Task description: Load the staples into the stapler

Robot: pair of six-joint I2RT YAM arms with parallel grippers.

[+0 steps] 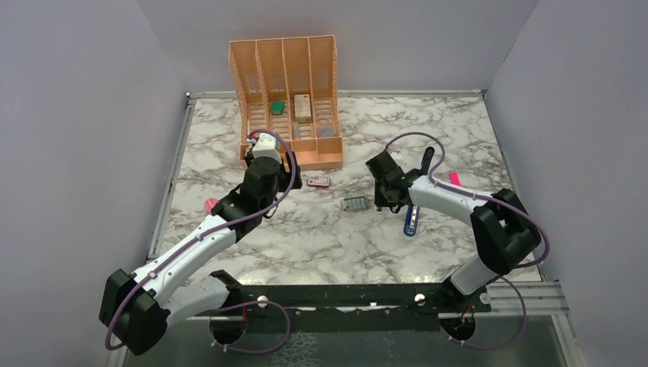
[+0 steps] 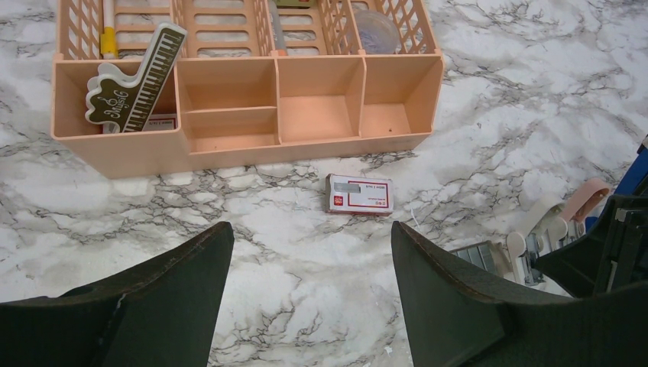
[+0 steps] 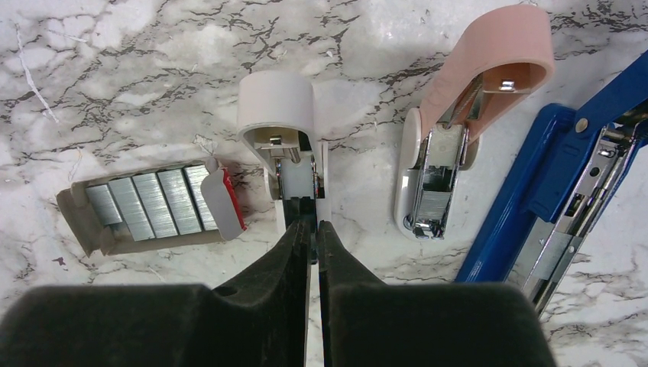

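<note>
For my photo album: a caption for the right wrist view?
Shut claw beside open tray of staples, blue stapler lying open.

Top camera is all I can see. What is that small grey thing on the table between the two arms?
Observer: The right wrist camera shows an open tray holding strips of staples side by side.
Visitor: What's happening under the right arm's tip? The arm hides it.
Observer: The right gripper is shut, with its tips at the end of a small white stapler. I cannot tell whether it is pinching anything.
Visitor: And the long blue thing beside it?
Observer: That is the blue stapler, lying opened up with its silver channel exposed.
</note>
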